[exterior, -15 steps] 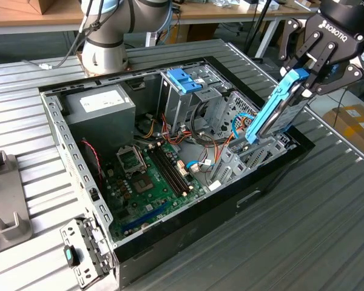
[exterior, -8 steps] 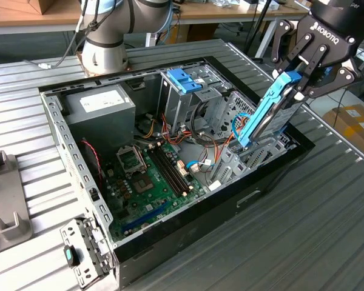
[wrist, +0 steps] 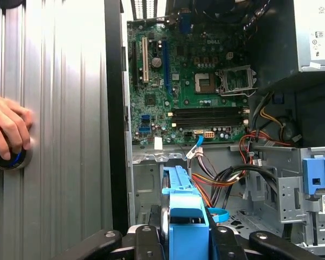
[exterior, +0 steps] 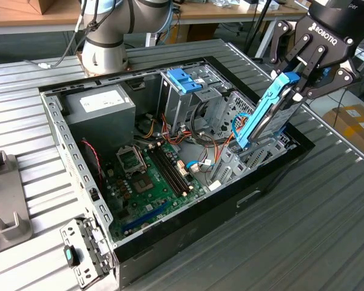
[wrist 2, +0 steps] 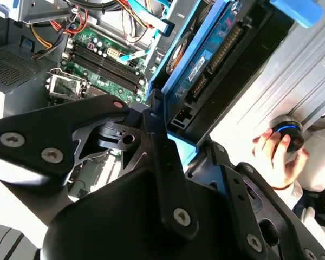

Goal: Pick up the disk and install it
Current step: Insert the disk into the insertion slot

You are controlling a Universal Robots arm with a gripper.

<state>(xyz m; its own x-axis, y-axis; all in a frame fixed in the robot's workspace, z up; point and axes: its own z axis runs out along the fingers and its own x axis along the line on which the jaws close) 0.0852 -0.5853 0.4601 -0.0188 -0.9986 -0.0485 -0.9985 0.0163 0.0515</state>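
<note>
Nearest, in both wrist views, is the gripper (wrist: 187, 241), its black links spreading to either side; its jaws are clamped on the blue-railed end of the disk (wrist: 183, 208), one finger on each flat face.

Ribbed metal, the surface (exterior: 327, 230) carries everything; an open black case (exterior: 188, 233) lies on its side across it; the arm (exterior: 106, 36) has its grey base just behind the case's far wall.

Inside the case, a grey power supply (exterior: 100, 106) fills the far corner at the exterior view's left; a green board (exterior: 151, 182) covers the floor beside it, with red, orange and black wires running off toward the drive end; a tall metal cage (exterior: 176, 109) stands near the middle, a blue bracket (exterior: 183, 80) on top of it.

In the exterior view the disk hangs tilted at the case's end on that view's right, its upper end in the jaws and its lower end down among the metal of the bay (exterior: 255, 154); whether it touches the bay I cannot tell.

A grey fixture (exterior: 3, 200) sits on the surface well apart, at the exterior view's left.

Beyond the case wall in the first wrist view, a person's hand (wrist: 8, 127) rests on a round black knob (wrist: 11, 158) with a blue ring.
</note>
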